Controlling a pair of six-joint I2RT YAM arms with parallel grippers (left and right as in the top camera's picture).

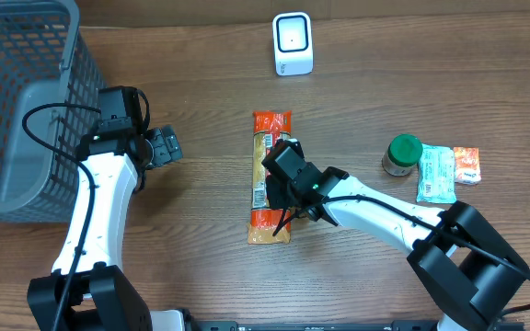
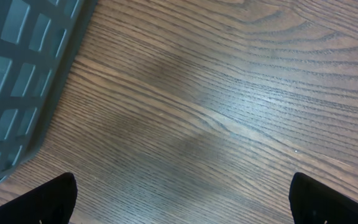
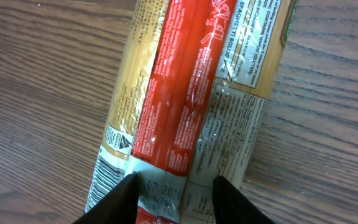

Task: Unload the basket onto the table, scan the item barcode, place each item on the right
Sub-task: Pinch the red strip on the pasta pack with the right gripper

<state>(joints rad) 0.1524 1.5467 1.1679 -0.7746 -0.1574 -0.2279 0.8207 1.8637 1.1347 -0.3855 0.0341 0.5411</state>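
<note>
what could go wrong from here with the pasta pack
1. The right gripper straddles only the glossy middle strip of the pack, so the film may slip out when lifted.
2. The barcode lies beside one fingertip at the edge; that finger could hide it from the scanner.
3. The pack is long and may sag or swing.

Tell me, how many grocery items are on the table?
4: spaghetti pack mid-table; green-lidded jar, pale packet and orange packet grouped at the right. The basket could hide more.
</note>
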